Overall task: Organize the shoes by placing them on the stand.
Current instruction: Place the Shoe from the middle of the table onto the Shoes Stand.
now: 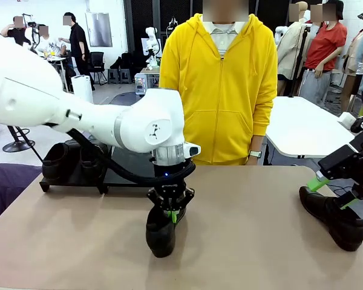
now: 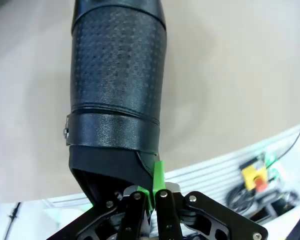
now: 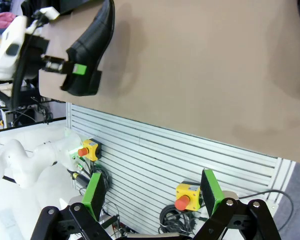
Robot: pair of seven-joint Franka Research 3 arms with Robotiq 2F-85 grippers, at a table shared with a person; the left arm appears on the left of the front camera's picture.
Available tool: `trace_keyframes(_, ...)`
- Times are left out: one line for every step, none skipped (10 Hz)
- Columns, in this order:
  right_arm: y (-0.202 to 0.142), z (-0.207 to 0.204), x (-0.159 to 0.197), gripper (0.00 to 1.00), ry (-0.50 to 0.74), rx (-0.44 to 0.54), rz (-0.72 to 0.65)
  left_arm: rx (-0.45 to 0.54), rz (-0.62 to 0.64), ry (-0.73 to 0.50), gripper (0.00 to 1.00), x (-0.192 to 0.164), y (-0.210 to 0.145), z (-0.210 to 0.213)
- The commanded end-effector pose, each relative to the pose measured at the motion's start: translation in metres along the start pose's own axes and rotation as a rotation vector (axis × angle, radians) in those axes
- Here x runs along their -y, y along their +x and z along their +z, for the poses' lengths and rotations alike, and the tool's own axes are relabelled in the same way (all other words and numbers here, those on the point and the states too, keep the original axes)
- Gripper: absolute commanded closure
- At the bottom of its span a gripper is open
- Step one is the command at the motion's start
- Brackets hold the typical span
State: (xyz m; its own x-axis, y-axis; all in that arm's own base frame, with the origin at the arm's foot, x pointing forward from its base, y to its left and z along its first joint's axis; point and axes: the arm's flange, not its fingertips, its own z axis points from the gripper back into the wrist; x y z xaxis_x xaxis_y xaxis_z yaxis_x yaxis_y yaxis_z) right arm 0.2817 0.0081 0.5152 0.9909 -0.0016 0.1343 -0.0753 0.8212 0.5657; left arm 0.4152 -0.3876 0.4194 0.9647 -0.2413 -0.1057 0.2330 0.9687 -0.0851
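Shoes (image 1: 55, 161) — four: two on stand (image 1: 133, 164) | left claw (image 1: 172, 214) pinches one | right claw (image 1: 333, 193) spread near one

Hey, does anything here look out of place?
Two shoes are off the stand: the middle shoe, pinched at its heel rim by the left gripper, and the right shoe, lying askew at the open right gripper.

Front: fixed between the arms, looking across the desk (image 1: 260, 241) toward the person (image 1: 224, 90). Left wrist: close up, down onto one shoe (image 2: 117, 75). Right wrist: farther back, rolled, sharing that shoe and desk.
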Motion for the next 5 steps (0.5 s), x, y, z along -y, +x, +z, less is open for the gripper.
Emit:
trace_keyframes(0.001, 0.000, -0.001, 0.00, 0.028, 0.002, 0.023, 0.126, -0.125, 0.019, 1.00, -0.029, -0.032, 0.032)
trace_keyframes(0.001, 0.000, -0.001, 0.00, 0.028, 0.002, 0.023, 0.215, -0.091, 0.041, 1.00, -0.052, -0.040, 0.049)
trace_keyframes(0.001, 0.000, -0.001, 0.00, 0.028, 0.002, 0.023, 0.308, -0.031, 0.054, 1.00, -0.076, -0.043, 0.062)
trace_keyframes(0.001, 0.000, -0.001, 0.00, 0.028, 0.002, 0.023, 0.415, 0.085, 0.068, 1.00, -0.100, -0.047, 0.072)
trace_keyframes(0.001, 0.000, -0.001, 0.00, 0.028, 0.002, 0.023, 0.522, 0.193, 0.107, 1.00, -0.120, -0.052, 0.080)
